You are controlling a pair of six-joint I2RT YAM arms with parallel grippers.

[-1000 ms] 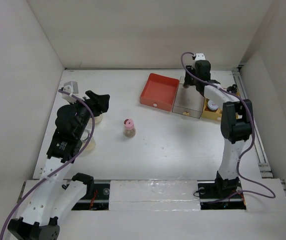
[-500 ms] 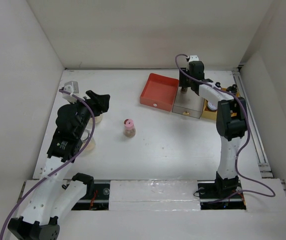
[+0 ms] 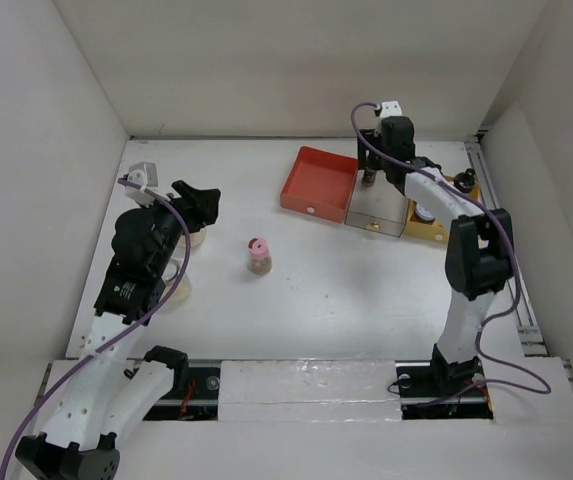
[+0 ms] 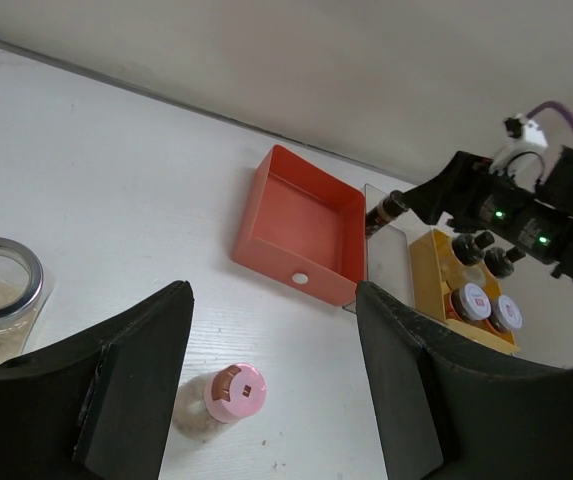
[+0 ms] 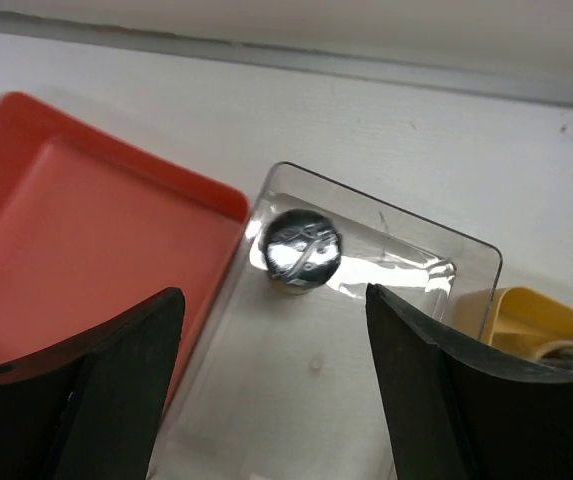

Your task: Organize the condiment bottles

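A pink-lidded jar (image 3: 258,254) of beige contents stands alone mid-table; it also shows in the left wrist view (image 4: 234,392), between and below my open left gripper (image 4: 271,300). In the top view the left gripper (image 3: 200,204) is at the left, empty. My right gripper (image 3: 371,168) hovers open over the far left corner of the clear tray (image 3: 378,212). A shiny dark-lidded jar (image 5: 303,250) stands free in that corner, just below the right gripper (image 5: 271,297). Several jars (image 4: 478,298) sit in the yellow tray (image 3: 444,226).
A red tray (image 3: 318,182) lies left of the clear tray and holds nothing. A wide jar with a silver rim (image 4: 1,282) and beige contents stands by the left gripper, with another jar (image 3: 176,290) under the left arm. White walls enclose the table.
The right gripper has shifted slightly left over the clear tray's far corner and the right elbow has swung. The left arm and the pink-lidded jar have not moved.
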